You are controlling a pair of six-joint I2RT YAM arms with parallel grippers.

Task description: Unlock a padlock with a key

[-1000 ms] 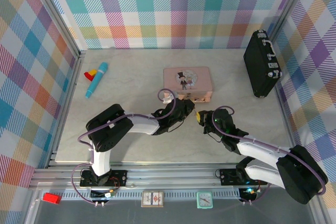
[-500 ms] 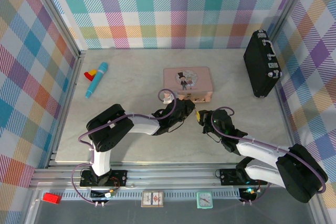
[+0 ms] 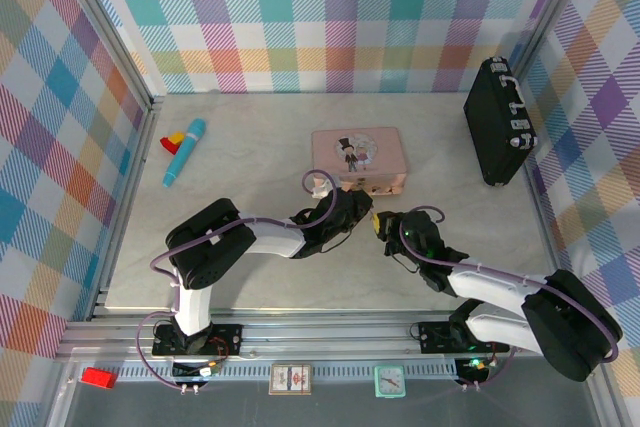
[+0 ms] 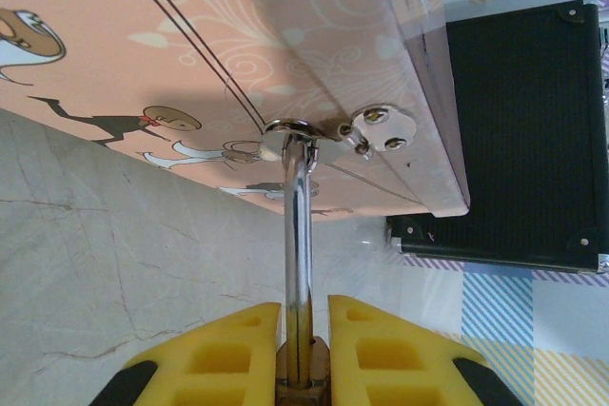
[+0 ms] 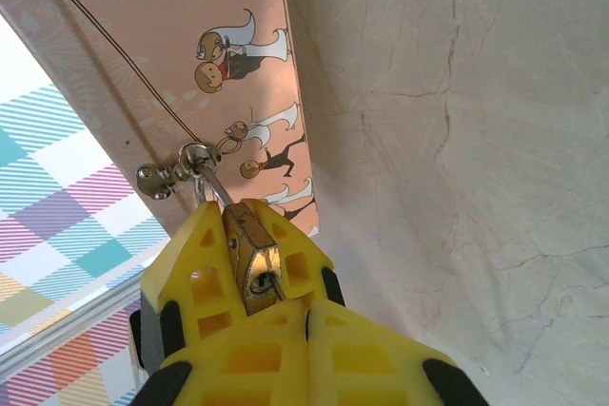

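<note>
Padlock (image 5: 249, 246): tiny brass body, thin silvery shackle, key (image 5: 273, 284) in keyhole

My overhead camera looks down from high on the near side of the pink tin (image 3: 357, 155), far enough back to take in the whole table (image 3: 250, 162) around it. Both wrist cameras sit very close to that tin's front wall, one facing it from each side; they share its hasp (image 4: 376, 130) and the padlock (image 5: 249, 244).

padlock (image 5: 249, 244): small brass body, thin silvery shackle hooked through the pink tin's (image 5: 143, 35) hasp (image 5: 195, 155).
key (image 5: 277, 286): thin metal tip sat at the keyhole.
</note>
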